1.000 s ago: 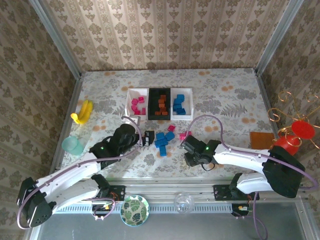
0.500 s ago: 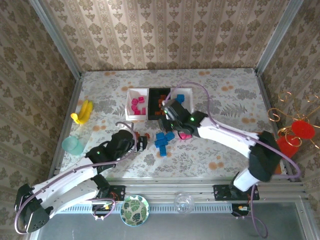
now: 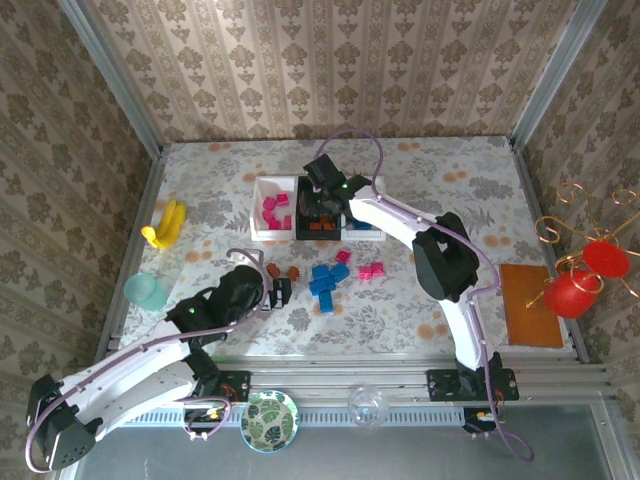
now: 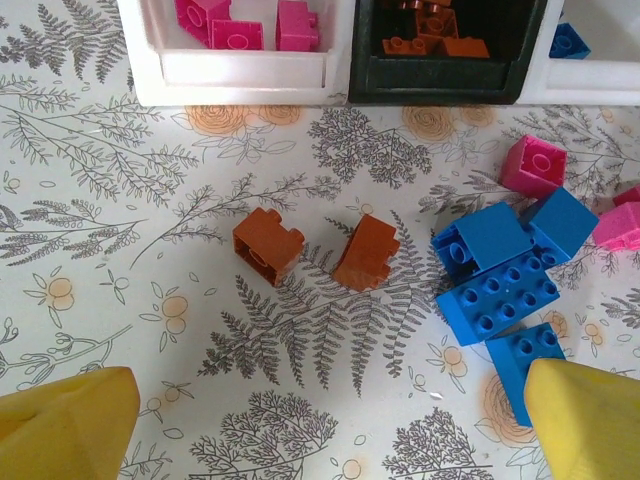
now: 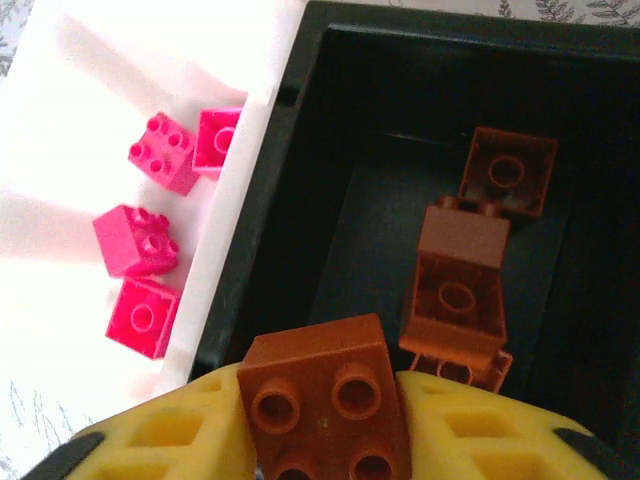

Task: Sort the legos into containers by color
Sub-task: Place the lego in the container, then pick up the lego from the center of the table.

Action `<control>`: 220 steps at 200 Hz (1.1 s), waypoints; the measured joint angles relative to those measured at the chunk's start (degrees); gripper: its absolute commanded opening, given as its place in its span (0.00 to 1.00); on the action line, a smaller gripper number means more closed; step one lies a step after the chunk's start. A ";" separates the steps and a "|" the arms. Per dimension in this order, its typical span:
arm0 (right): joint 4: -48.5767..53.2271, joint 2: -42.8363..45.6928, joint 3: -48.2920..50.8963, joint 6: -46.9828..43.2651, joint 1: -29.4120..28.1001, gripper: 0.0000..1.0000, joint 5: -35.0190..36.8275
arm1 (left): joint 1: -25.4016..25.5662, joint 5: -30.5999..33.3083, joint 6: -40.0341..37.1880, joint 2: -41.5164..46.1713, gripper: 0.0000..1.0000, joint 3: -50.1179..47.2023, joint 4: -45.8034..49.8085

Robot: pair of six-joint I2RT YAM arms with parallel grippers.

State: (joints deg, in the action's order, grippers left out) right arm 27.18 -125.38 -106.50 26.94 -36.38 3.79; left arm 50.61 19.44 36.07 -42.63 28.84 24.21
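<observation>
The right arm [image 3: 400,225] reaches far up and left across the table, its wrist bent down over the black tray [image 3: 301,232] at the upper middle of the top view. The right gripper [image 3: 322,203] is clamped on an orange-brown lego brick [image 5: 320,390], studs toward the camera, hanging above the tray's near-left corner. Other orange-brown bricks [image 5: 455,290] lie inside that tray. Magenta-pink bricks [image 5: 140,245] sit in the white tray [image 4: 240,80] to the left.

The left arm [image 3: 140,355] stretches from the lower left toward the centre. The left gripper [image 4: 325,440] hangs spread wide and empty over the table, near two loose orange-brown bricks [image 4: 268,244]. A cluster of blue bricks [image 4: 497,290] lies to their right, with a magenta-pink brick [image 4: 533,165] just above it.
</observation>
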 measured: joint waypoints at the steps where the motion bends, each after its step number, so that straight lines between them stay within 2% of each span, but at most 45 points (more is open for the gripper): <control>1: 0.07 -0.07 -0.09 -0.11 0.02 0.53 0.00 | 0.00 -0.02 0.00 0.00 1.00 0.00 0.02; 13: 0.70 -0.87 -1.40 0.59 0.24 0.61 -0.07 | 0.00 -0.11 -0.02 0.00 1.00 0.00 0.07; 27: 1.33 -1.36 -2.56 0.85 0.37 0.66 -0.35 | 0.00 -0.13 -0.02 0.00 1.00 0.00 0.07; 76: 1.07 0.15 -1.03 1.38 0.33 0.70 -1.27 | 0.00 -0.35 -0.02 0.00 1.00 0.00 0.02; 102: -0.55 7.65 7.91 1.33 -0.11 0.70 -1.31 | 0.00 -0.55 -0.07 -0.07 1.00 0.00 0.02; 160: -7.74 31.71 32.11 1.40 -4.31 0.71 -1.64 | -0.98 -1.46 -1.20 -4.31 1.00 0.07 -1.38; 193: -9.25 40.52 45.09 2.49 -5.03 0.71 -1.16 | -7.45 -5.84 -1.97 -7.76 0.86 0.09 -5.25; 220: -8.98 45.66 51.08 3.54 -4.98 0.72 -0.24 | -13.51 -10.84 -2.67 -12.41 0.77 0.52 -9.92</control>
State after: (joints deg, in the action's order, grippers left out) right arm 18.20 -79.72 -55.42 30.48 -41.36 3.55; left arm 37.10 8.60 33.41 -55.05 29.36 14.28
